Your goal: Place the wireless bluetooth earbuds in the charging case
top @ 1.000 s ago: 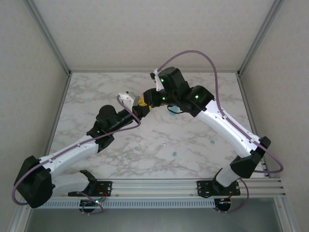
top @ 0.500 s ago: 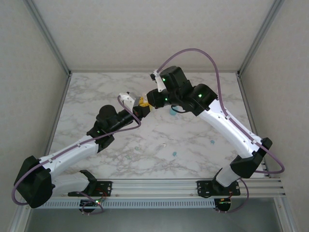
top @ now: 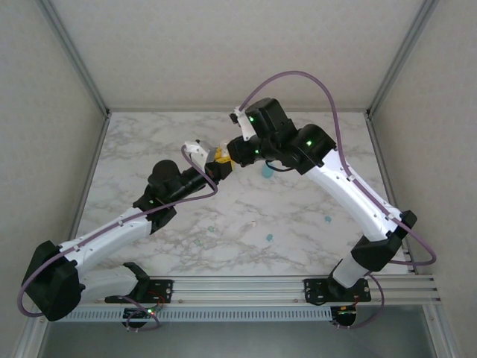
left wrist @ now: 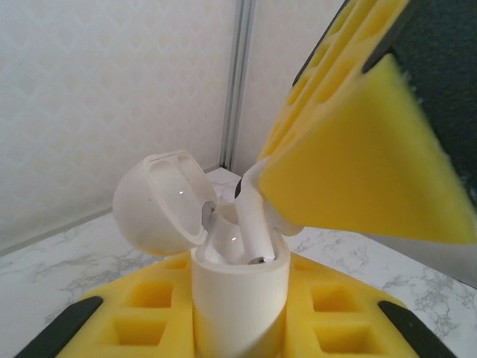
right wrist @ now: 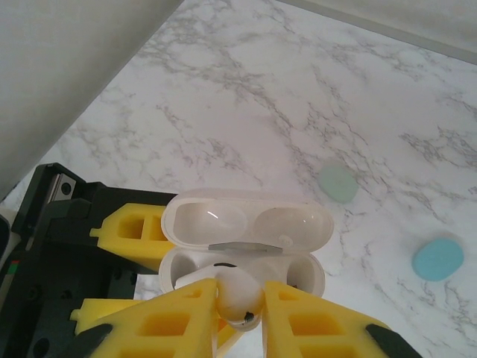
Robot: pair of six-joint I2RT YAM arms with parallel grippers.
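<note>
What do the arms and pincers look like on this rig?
The left arm and right arm match: white shells on the long links, black joint housings with small green lights. A purple cable loops along each. The left pincer and right pincer have yellow fingers with square recesses, on black mounts.

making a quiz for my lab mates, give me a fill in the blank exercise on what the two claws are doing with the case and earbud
1. The left claw is shut on the charging case, whose lid stands ___.
2. The right claw pinches a ___ earbud at the mouth of the case.
3. The foam pads on both claws are ___ in colour.

Missing words: open; white; yellow
</note>
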